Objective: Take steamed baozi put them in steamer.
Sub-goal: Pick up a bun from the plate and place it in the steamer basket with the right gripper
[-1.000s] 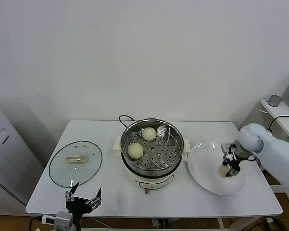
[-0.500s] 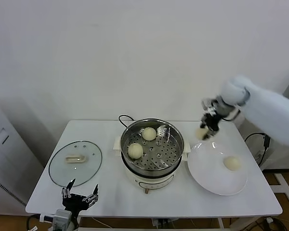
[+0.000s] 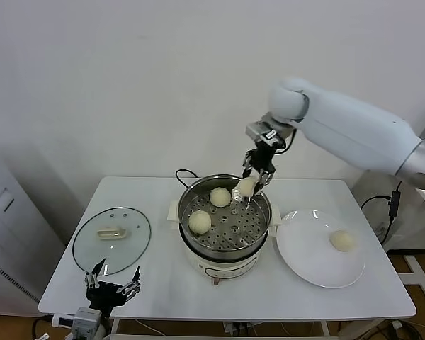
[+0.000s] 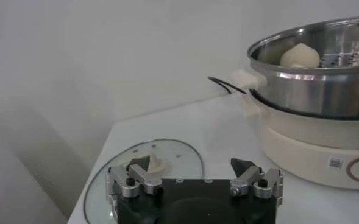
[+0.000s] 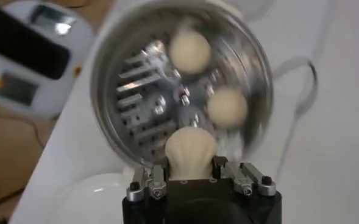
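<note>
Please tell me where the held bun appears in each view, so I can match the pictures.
Head view: bun in the right gripper, above the steamer's back right rim.
Left wrist view: not in it.
Right wrist view: bun in the foreground, between the fingers.
Shared landmark: the steamer.

steamer (image 5: 167, 91) motion-blurred, plate (image 5: 88, 198) cut off
</note>
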`<state>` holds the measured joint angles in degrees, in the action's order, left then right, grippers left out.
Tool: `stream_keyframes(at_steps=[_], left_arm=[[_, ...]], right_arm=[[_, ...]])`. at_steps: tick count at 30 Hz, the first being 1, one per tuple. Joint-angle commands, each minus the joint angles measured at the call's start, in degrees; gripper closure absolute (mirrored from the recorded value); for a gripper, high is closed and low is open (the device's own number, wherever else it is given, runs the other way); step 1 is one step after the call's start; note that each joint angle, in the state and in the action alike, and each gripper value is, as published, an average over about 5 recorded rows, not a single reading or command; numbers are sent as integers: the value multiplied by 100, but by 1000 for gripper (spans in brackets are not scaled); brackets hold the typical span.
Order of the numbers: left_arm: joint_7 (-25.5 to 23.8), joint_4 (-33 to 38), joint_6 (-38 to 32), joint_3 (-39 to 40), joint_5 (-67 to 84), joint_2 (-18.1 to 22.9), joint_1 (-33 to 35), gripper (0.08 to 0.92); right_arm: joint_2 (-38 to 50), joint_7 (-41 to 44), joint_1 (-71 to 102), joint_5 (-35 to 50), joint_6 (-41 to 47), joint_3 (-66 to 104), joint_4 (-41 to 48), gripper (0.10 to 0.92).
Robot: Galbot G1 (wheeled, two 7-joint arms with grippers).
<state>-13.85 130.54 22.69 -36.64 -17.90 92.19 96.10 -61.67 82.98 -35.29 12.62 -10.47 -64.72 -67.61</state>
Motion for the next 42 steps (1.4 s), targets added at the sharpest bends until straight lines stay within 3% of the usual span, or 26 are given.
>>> stream_keyframes(at_steps=[1, 5, 10, 42], left_arm=[[11, 9, -13, 15, -26, 281, -5, 177], [12, 13, -15, 22, -28, 281, -5, 177], [10, 6, -10, 25, -26, 281, -13, 177], [-17, -120, 8, 58, -32, 281, -70, 177]], right_arm=[[-559, 27, 172, -749, -3040, -214, -140, 584], [-628, -19, 438, -1586, -3619, 20, -411, 584], [-618, -107, 670, -1941, -3610, 15, -819, 584], [-581, -370, 1381, -2470, -3466, 84, -1243, 572]])
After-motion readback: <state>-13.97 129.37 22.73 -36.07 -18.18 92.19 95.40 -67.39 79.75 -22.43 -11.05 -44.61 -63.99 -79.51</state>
